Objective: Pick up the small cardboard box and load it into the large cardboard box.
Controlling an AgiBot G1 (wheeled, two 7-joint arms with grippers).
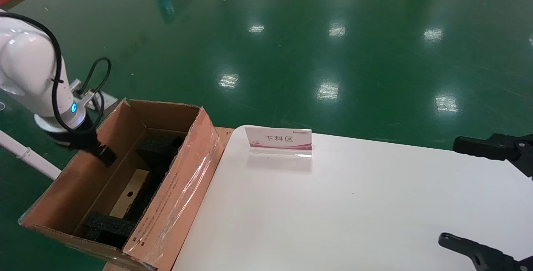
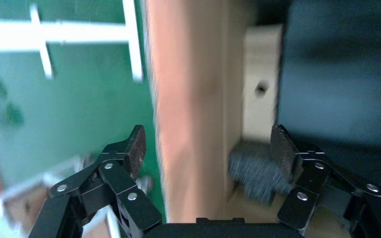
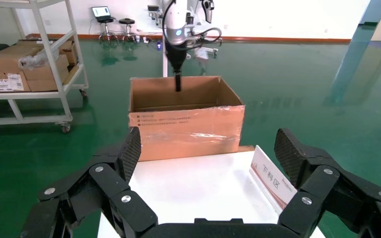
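Observation:
The large cardboard box [image 1: 183, 179] stands open on a piece of cardboard against the table's left end, with glossy tape on its near side and black foam blocks [image 1: 110, 223] inside. The small cardboard box [image 1: 130, 194] lies on its bottom between the foam blocks, its round hole facing up. In the left wrist view the small cardboard box [image 2: 261, 89] shows beside the large box's wall [image 2: 188, 99]. My left gripper [image 1: 102, 152] hangs open at the box's far left wall, holding nothing; its fingers straddle that wall [image 2: 208, 148]. My right gripper [image 1: 462, 192] is open and empty over the table's right edge [image 3: 208, 153].
A white table [image 1: 354, 204] carries a small acrylic sign [image 1: 278, 140] near its back edge. A white pipe [image 1: 29, 154] stands upright left of the large box. In the right wrist view, a shelf cart [image 3: 25, 64] with cartons stands far behind.

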